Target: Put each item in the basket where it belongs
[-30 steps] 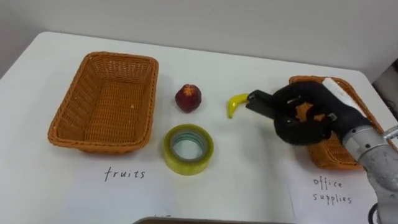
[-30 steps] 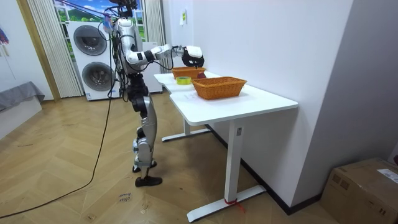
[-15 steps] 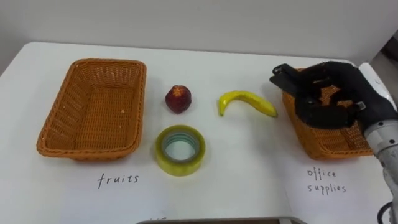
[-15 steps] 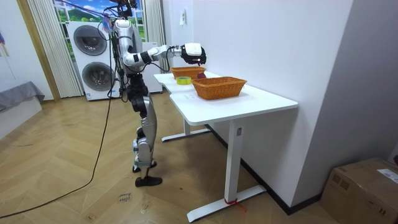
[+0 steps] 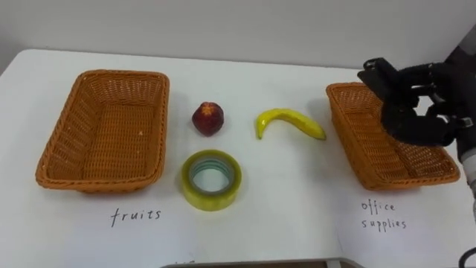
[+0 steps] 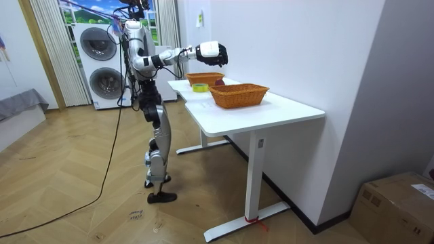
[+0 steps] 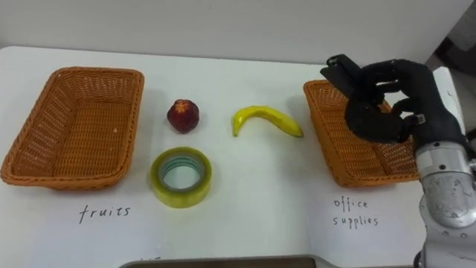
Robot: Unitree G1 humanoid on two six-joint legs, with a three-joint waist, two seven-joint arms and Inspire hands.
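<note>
My right hand [image 7: 388, 112] and the object [image 7: 341, 73] it holds are black; left basket [image 7: 71, 73] and right basket [image 7: 323, 141] orange wicker; banana [image 7: 268, 117] yellow, apple [image 7: 183, 116] red.

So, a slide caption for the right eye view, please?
Right hand, fingers curled, above the right basket; red fruit, banana and tape lie unsorted between it and the left basket.

A: Right hand [image 7: 387, 104], above the right basket [image 7: 321, 130]: finish?
B: Matte black shell, blocky thumb. Ribbed silver-grey wrist on the side away from the right basket.
A: Room view?
B: White forearm cover, silver-grey legs, black feet. Dark cable trails over the floor [image 6: 81, 203], well apart from the right basket.
</note>
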